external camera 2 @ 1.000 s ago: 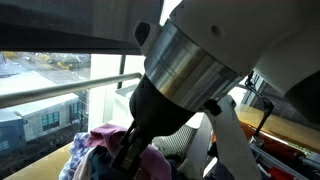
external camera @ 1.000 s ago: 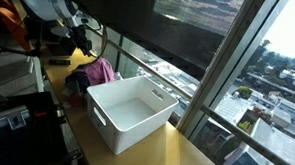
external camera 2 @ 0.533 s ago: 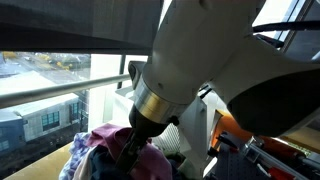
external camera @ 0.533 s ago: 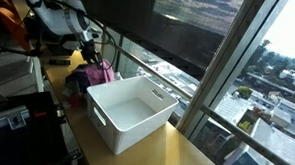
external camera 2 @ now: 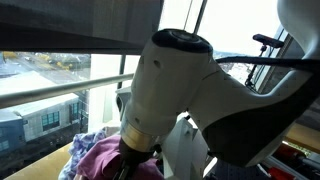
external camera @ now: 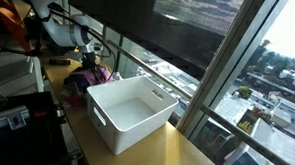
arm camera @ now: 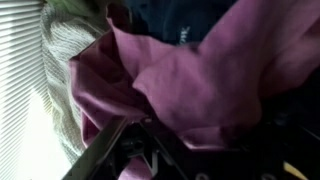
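Merely crumpled, the magenta cloth (arm camera: 200, 80) has no clear axis; jaws' opening unclear.

Bunched magenta cloth (arm camera: 200, 85) mid-frame above dark gripper (arm camera: 150, 155) at btm; navy garment (arm camera: 175, 18) top, knit fabric (arm camera: 68, 60) left

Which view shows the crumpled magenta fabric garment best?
The wrist view: the crumpled magenta fabric garment fills most of it, folds plain. In an exterior view it is a small heap beside the white plastic bin; in an exterior view only a patch shows under the robot arm.
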Available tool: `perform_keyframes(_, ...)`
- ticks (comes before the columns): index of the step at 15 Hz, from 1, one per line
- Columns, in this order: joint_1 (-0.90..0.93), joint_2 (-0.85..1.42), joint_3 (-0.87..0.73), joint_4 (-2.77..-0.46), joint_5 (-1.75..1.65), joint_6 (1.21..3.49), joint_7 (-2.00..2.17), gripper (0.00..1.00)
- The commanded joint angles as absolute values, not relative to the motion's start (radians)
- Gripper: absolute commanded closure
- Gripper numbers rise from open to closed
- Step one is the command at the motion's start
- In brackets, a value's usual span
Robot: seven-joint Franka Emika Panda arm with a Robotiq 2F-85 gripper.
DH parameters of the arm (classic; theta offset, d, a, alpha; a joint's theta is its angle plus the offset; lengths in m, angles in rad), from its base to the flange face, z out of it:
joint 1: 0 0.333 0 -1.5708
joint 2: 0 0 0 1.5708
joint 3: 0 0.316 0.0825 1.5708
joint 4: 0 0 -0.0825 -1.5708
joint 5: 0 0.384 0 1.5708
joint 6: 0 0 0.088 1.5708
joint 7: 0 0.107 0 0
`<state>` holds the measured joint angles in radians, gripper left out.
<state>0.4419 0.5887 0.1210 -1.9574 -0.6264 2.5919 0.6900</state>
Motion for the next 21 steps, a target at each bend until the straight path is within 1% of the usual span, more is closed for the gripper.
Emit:
perform_keyframes(1,0.447,0.593,0.138,-1.939,-0.510,2.618,0.591,0.66)
perform_keyframes(5,0.454,0.519,0.134,-1.958,-0.392,2.625,0.497,0.95)
perform_keyframes(6,0.458,0.500,0.132,-1.961,-0.374,2.625,0.483,0.98)
perform_keyframes(7,0.459,0.473,0.131,-1.967,-0.359,2.625,0.470,0.94)
perform_keyframes(8,0.460,0.449,0.133,-1.970,-0.346,2.622,0.460,0.96)
perform_keyframes(16,0.435,0.277,0.147,-1.982,-0.306,2.618,0.413,0.95)
perform_keyframes(21,0.379,0.180,0.142,-2.000,-0.284,2.609,0.379,0.95)
